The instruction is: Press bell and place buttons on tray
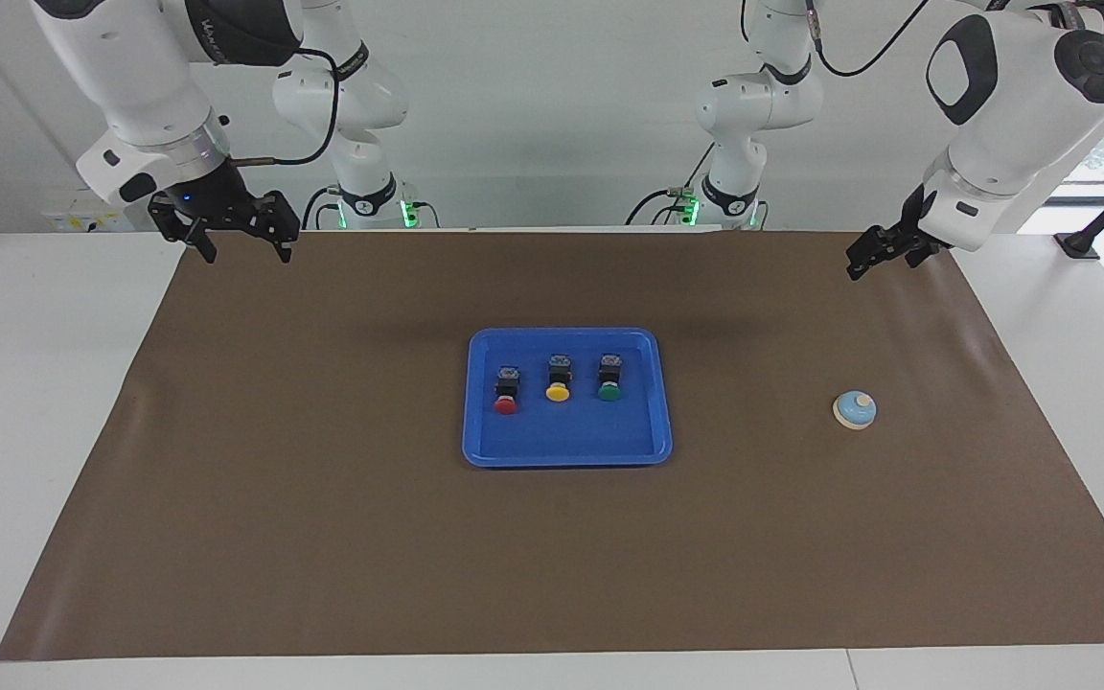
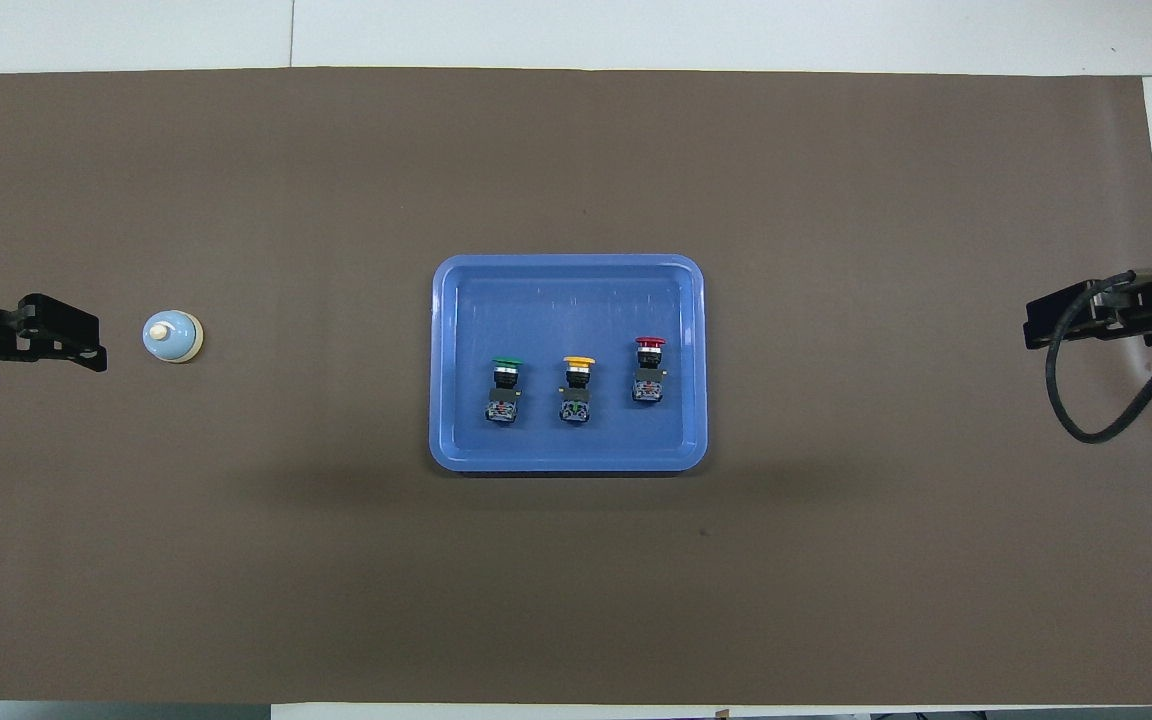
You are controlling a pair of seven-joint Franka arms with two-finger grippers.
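All three buttons (image 1: 559, 380) already lay in the tray (image 1: 475, 422), so pressing the bell (image 1: 855, 410) seemed the remaining step. The left gripper (image 1: 880, 254), open and empty, hung above the mat (image 1: 322, 537) with the bell below and apart; it would need to descend onto the knob. The right gripper (image 1: 238, 240) waited open, tray well aside

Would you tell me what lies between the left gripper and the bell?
Nothing: in the overhead view only bare brown mat separates the left gripper from the bell.

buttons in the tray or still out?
In. The red button, yellow button and green button all sit inside the blue tray.
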